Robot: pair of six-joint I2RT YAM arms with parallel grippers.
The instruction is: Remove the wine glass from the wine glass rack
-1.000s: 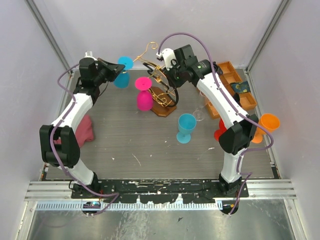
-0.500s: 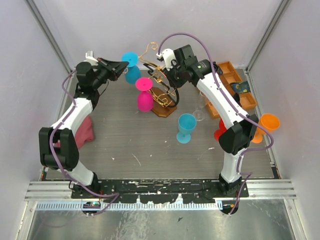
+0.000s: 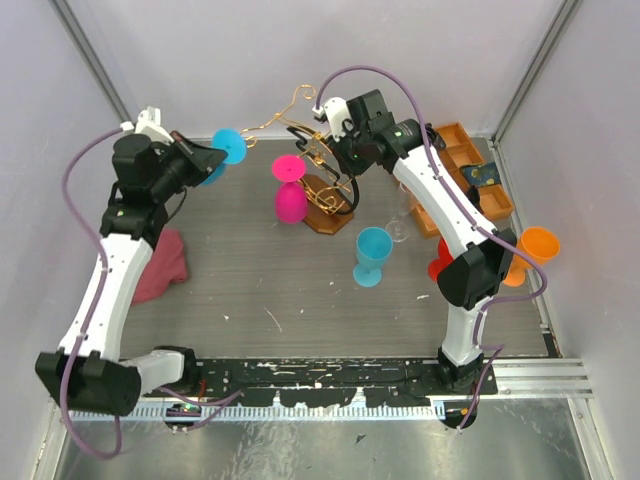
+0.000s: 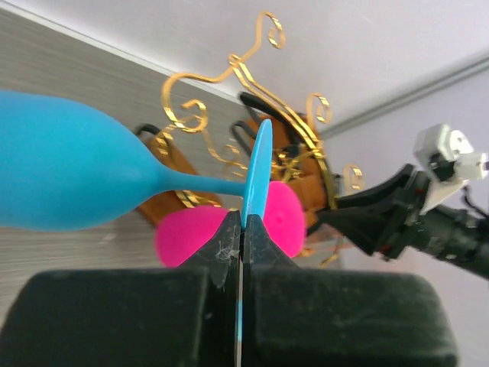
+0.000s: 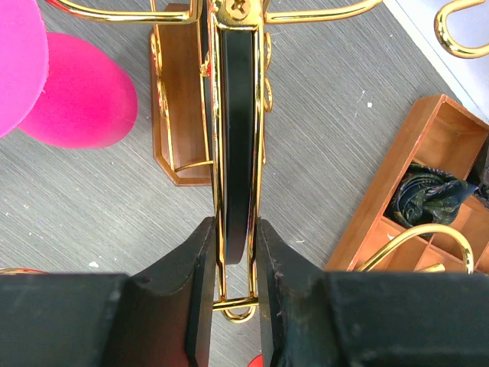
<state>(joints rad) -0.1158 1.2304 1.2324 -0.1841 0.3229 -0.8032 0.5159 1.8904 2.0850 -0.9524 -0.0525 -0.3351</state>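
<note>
The left gripper (image 4: 241, 223) pinches the flat foot of the blue wine glass (image 4: 72, 172), holding it upside down in the air clear of the wine glass rack (image 3: 322, 185), while the right gripper (image 5: 233, 229) clamps the rack's upright, likely to steady it, 1 pink glass (image 3: 290, 198) hanging there.

The grey wood-grain table (image 3: 270, 290) carries the wine glass rack (image 3: 322, 218) on its wooden base at 12 o'clock. An orange-brown compartmented tray (image 3: 462, 130) lies at 2 o'clock and a crumpled pink cloth (image 3: 162, 262) at 9 o'clock. A blue wine glass (image 3: 372, 256) stands upright just right of centre, and an orange glass (image 3: 538, 247) sits at the 3 o'clock edge.
</note>
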